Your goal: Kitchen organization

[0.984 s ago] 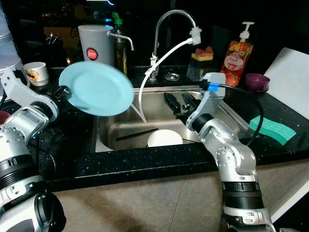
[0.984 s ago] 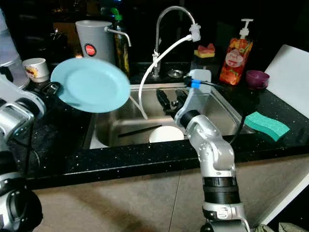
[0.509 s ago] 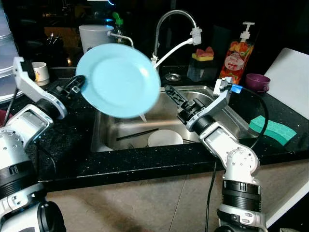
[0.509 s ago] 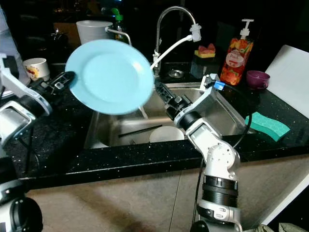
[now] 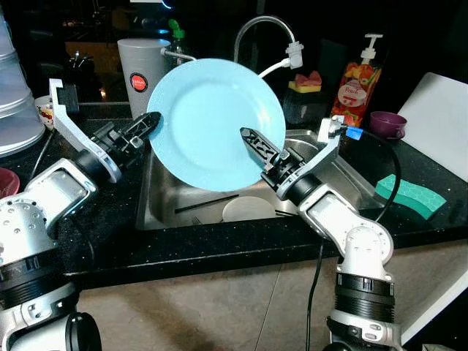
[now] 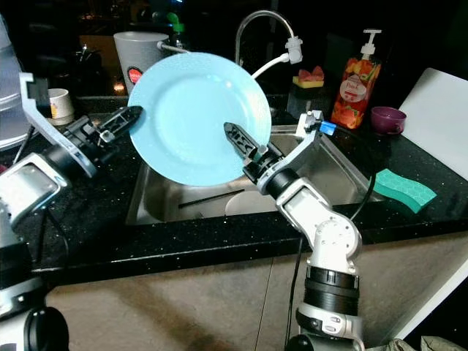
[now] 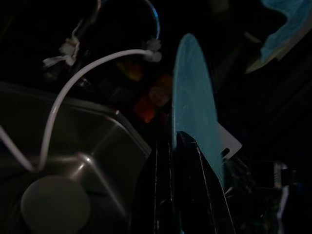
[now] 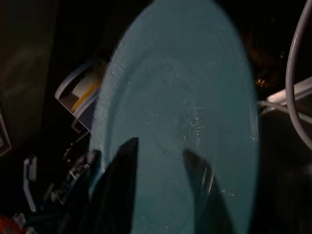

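A light blue plate (image 5: 212, 121) stands upright in the air above the sink (image 5: 351, 183), its face toward me. My left gripper (image 5: 150, 123) is shut on the plate's left rim; the left wrist view has the plate (image 7: 192, 107) edge-on between the fingers (image 7: 187, 195). My right gripper (image 5: 252, 142) reaches up from the right, open, its fingertips in front of the plate's lower right face. In the right wrist view both fingers (image 8: 122, 185) are spread before the plate (image 8: 185, 107). Whether they touch it I cannot tell.
A white bowl (image 5: 248, 208) and a dark utensil (image 5: 208, 203) lie in the sink under the faucet (image 5: 256, 29). A grey pitcher (image 5: 139, 69), a soap bottle (image 5: 355, 73), a purple bowl (image 5: 389, 123), a green sponge (image 5: 409, 191) and a white board (image 5: 439, 117) sit on the black counter.
My left arm swung the plate right and up, from over the counter to above the sink. My right gripper moved slightly up from above the sink to the plate's face.
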You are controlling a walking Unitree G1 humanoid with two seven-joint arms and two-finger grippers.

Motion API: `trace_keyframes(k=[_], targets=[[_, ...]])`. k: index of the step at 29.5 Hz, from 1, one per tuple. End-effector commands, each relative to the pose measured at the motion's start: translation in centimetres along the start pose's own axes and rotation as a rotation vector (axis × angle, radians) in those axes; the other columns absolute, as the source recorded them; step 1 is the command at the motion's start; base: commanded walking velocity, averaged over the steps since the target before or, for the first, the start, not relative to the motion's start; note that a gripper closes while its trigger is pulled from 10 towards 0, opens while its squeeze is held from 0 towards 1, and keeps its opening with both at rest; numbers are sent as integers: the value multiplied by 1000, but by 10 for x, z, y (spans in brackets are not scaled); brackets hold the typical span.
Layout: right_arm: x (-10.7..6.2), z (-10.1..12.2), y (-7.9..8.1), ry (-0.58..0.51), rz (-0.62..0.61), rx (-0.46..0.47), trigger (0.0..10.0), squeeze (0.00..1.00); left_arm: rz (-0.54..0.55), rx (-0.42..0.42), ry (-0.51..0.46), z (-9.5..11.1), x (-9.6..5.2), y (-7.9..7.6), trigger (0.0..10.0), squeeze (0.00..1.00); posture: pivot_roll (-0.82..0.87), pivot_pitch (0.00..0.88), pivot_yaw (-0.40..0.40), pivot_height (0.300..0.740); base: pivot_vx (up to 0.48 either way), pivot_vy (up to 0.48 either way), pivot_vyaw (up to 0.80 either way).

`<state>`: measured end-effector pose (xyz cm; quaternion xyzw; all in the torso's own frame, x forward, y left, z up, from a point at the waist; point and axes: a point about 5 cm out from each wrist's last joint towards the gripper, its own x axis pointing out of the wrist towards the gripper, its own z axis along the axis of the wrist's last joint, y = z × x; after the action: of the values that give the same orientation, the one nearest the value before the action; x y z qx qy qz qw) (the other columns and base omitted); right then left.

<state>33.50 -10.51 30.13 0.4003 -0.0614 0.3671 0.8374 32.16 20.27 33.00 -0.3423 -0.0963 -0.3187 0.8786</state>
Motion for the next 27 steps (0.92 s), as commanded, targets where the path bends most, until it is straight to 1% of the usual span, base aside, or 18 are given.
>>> trace_keyframes(k=[1,3,4,9,14,16,17,18,19,20,21,23,24,25,26,27], targets=[[-2,1,2,-6,8,-3,0,0,-7,31,36,-5,1,-4,10000,0,71,102,-40,740,0,0,0],[-2,2,2,-8,7,-4,0,0,6,43,45,-7,2,-3,10000,0,71,102,-40,740,0,0,0],[-2,3,1,-10,4,-4,0,0,24,62,54,-9,3,-2,10000,0,71,102,-40,740,0,0,0],[-3,4,1,-16,0,-4,0,0,41,84,59,-11,3,-1,10000,0,71,102,-40,740,0,0,0],[-3,4,0,-20,-7,-7,0,0,75,107,59,-11,3,3,10000,0,72,103,-39,740,0,0,0],[-4,4,0,-20,-8,-8,0,0,95,143,45,-11,2,4,10000,0,72,103,-39,740,0,0,0],[-4,5,0,-19,-8,-11,0,0,117,184,34,-10,2,5,10000,0,72,103,-39,740,0,0,0],[-3,5,0,-19,-10,-12,0,0,128,194,32,-10,3,6,10000,1000,72,103,-39,740,0,0,0],[-3,5,-1,-18,-12,-12,0,0,136,188,30,-11,3,7,10000,1000,72,103,-39,740,0,0,0],[-3,5,-2,-16,-20,-23,3647,0,148,179,22,-10,3,8,10000,1000,75,108,-45,740,0,0,0],[-3,6,-3,-18,-32,-39,10000,0,163,173,11,-8,2,9,10000,1000,75,108,-45,740,0,0,0],[-3,7,-5,-28,-46,-49,10000,0,179,171,-4,-5,0,11,10000,1000,78,110,-46,740,0,0,0],[-1,11,-14,-67,-113,-75,10000,0,227,167,-31,0,-4,17,10000,0,83,111,-49,740,0,0,0],[0,14,-18,-85,-147,-87,10000,0,245,167,-37,1,-6,20,10000,0,83,111,-49,740,0,0,0],[0,14,-18,-85,-147,-87,10000,0,245,167,-37,1,-6,20,10000,0,83,111,-49,740,0,0,0],[2,17,-28,-108,-230,-129,10000,0,289,177,-40,2,-10,27,10000,0,83,111,-49,740,0,0,0]])
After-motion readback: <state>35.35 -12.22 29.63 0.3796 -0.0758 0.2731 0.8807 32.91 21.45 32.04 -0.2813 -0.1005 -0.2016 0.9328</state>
